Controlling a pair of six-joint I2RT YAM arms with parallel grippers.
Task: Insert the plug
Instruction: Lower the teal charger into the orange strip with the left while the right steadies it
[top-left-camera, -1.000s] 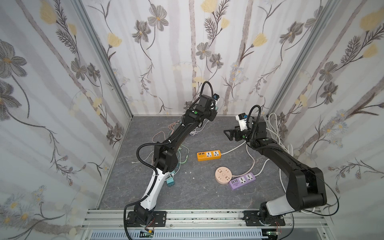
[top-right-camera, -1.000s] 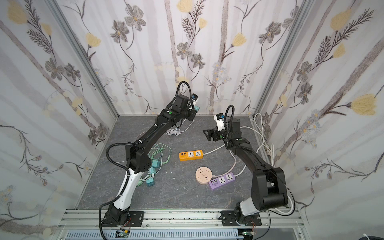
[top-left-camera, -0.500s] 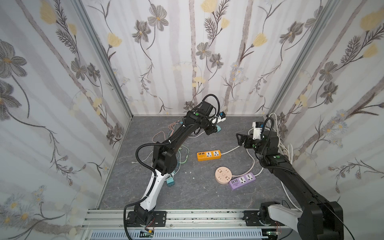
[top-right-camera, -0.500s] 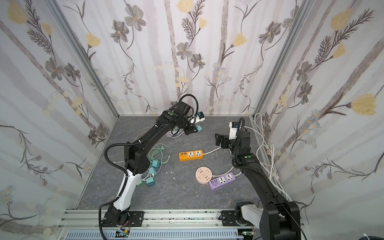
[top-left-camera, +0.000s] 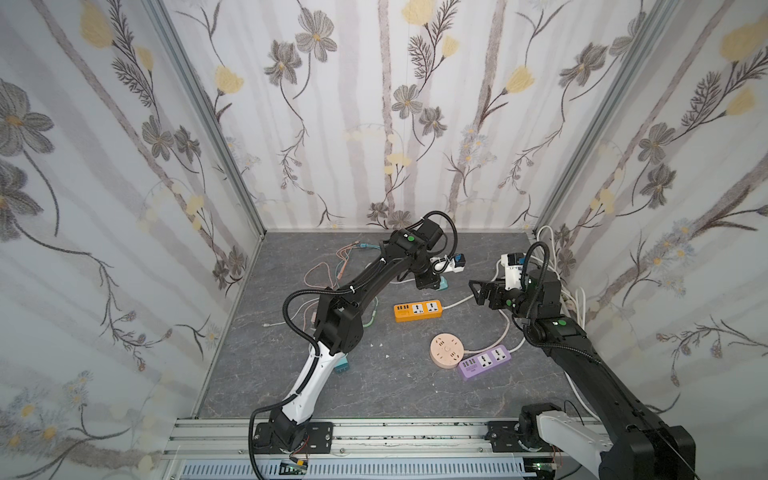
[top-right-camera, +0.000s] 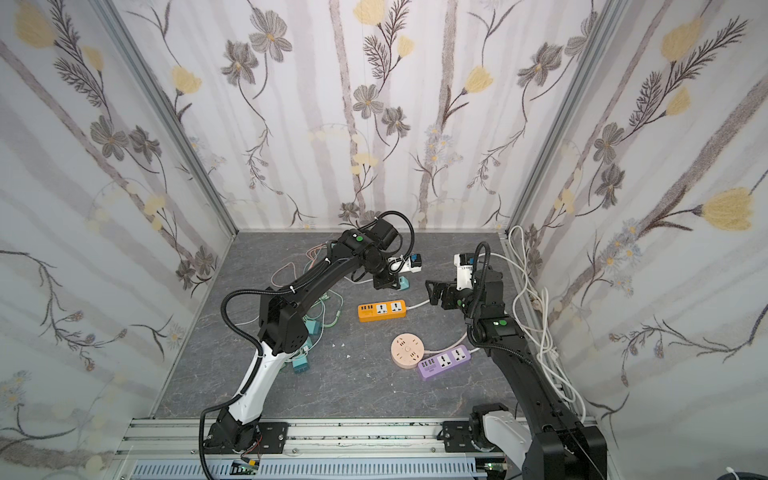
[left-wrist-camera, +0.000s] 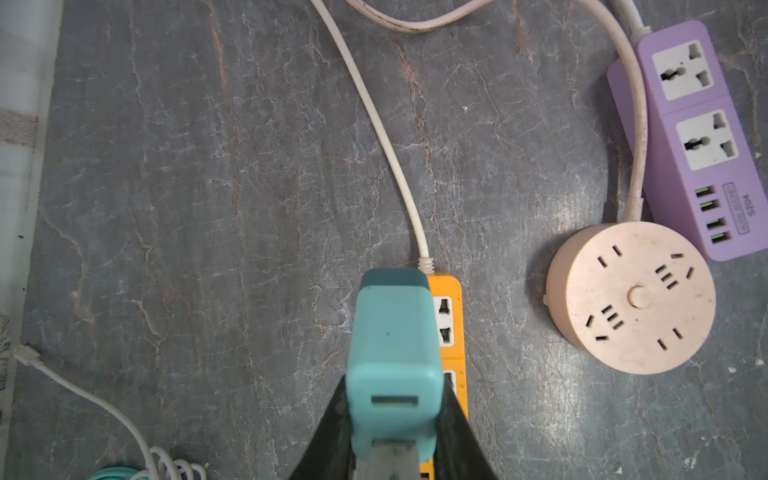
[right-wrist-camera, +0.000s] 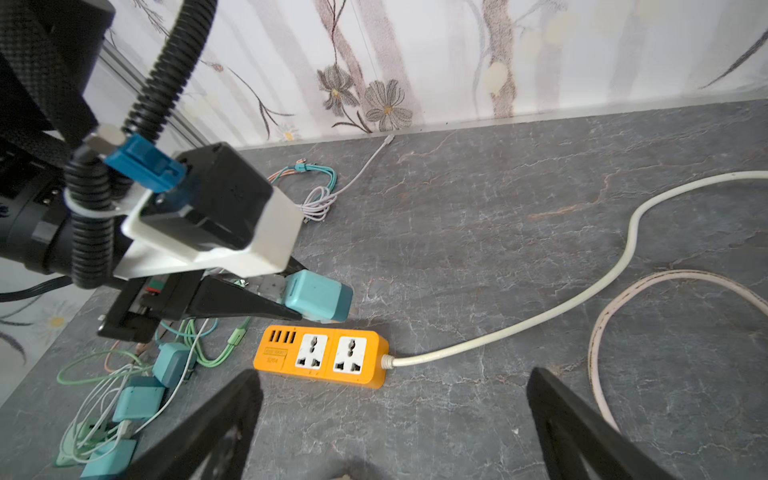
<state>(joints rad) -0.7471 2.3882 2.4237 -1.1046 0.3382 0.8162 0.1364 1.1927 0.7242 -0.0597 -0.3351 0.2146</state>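
The plug (left-wrist-camera: 392, 357) is a teal block adapter, and my left gripper (left-wrist-camera: 395, 399) is shut on it, one black finger on each side. In both top views my left gripper (top-left-camera: 430, 282) holds the plug (top-right-camera: 404, 284) just behind the orange power strip (top-left-camera: 417, 310). In the left wrist view the plug hangs over the orange power strip (left-wrist-camera: 451, 324) and hides part of its sockets. My right gripper (right-wrist-camera: 395, 386) is open and empty, a little off the strip's (right-wrist-camera: 322, 356) cord end. From the right wrist view the plug (right-wrist-camera: 318, 296) floats slightly above and behind the strip.
A round pink socket (top-left-camera: 446, 352) and a purple power strip (top-left-camera: 484, 362) lie nearer the front. Several teal adapters with tangled cables (right-wrist-camera: 137, 399) lie at the left. White cords (top-right-camera: 540, 316) run along the right wall, and the strip's cord (right-wrist-camera: 540, 316) crosses the floor.
My left gripper has come down and forward from the back wall with the plug, ending close to the orange strip. My right gripper has moved forward, still open.
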